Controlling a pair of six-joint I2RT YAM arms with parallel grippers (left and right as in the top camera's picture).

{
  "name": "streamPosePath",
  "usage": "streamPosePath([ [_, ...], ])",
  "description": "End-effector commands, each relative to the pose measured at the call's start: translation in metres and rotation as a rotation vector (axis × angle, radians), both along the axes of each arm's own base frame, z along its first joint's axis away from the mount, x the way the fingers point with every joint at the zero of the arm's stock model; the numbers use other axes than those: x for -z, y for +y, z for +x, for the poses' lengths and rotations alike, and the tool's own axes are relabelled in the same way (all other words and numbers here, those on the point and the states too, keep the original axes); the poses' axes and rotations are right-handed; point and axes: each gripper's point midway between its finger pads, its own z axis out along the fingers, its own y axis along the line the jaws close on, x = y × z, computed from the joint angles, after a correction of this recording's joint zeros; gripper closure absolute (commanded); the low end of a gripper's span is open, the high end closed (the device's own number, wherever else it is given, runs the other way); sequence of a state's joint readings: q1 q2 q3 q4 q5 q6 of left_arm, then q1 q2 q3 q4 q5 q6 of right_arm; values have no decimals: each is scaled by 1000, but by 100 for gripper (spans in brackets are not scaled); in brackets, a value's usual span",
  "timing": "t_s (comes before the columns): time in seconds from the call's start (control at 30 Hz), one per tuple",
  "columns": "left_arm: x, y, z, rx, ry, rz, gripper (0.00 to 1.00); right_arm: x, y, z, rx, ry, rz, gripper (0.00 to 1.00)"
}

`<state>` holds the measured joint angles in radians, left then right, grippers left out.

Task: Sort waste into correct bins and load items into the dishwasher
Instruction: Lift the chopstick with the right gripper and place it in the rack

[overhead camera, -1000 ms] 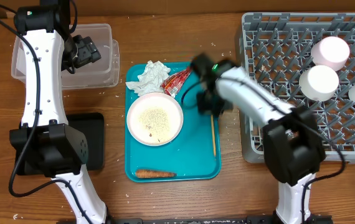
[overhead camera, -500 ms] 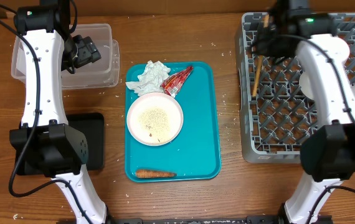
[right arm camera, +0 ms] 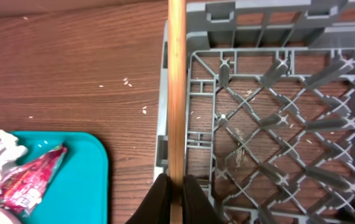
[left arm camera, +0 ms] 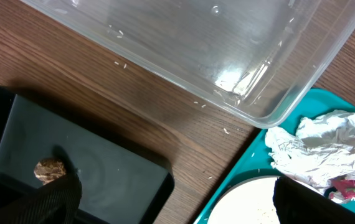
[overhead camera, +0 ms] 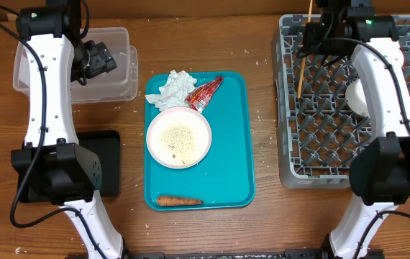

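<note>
Two arms are seen over a wooden bench (overhead camera: 262, 43). The right gripper (right arm camera: 176, 202) is clamped on a wooden chopstick (right arm camera: 176, 93), which is held above the grey dish rack (overhead camera: 320, 144) at the rack's 11 o'clock corner. In the overhead view the chopstick runs from 12 o'clock toward 6 o'clock along the rack's 9 o'clock edge. A white dish (overhead camera: 354, 99) in the rack is partly hidden by the right arm.

The left gripper (overhead camera: 97, 59) is held over the clear tub (overhead camera: 119, 43) at the bench's 10 o'clock, with its fingers (left arm camera: 56, 199) spread apart and nothing seen between them. A black tray (overhead camera: 108, 162) is placed at 8 o'clock, and a brown lump (left arm camera: 48, 169) is lying in it.

At the centre a teal tray (overhead camera: 234, 144) is set. On it a round plate (overhead camera: 153, 145) strewn with rice (overhead camera: 178, 137) is placed toward 9 o'clock. A crumpled napkin (overhead camera: 174, 88) is lying at 11 o'clock, touching a red wrapper (overhead camera: 206, 93) at 12 o'clock. An orange carrot (overhead camera: 179, 201) is lying at 7 o'clock, apart from the plate.
</note>
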<state>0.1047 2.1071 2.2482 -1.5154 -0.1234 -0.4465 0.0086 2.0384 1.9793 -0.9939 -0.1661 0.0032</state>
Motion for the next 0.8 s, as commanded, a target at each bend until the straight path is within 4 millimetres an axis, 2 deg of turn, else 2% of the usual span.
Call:
streamPosePath([
  [0.0, -1, -3, 3, -6, -9, -3, 0, 11, -4, 7, 9, 11, -32, 93],
  [0.2, -1, -2, 3, -7, -9, -3, 0, 21, -6, 8, 12, 31, -45, 91],
  [0.27, -1, -3, 3, -7, -9, -3, 0, 21, -4, 7, 8, 32, -43, 73],
  [0.33, -1, -3, 3, -7, -9, -3, 0, 21, -4, 6, 6, 36, -41, 63],
  [0.4, -1, -3, 3, -7, -9, -3, 0, 22, -3, 5, 5, 44, -41, 59],
  [0.57, -1, -3, 3, -7, -9, -3, 0, 22, -1, -3, 15, 72, -30, 59],
  [0.77, -1, -3, 3, -6, -9, -3, 0, 5, 10, -10, 8, 52, -14, 58],
])
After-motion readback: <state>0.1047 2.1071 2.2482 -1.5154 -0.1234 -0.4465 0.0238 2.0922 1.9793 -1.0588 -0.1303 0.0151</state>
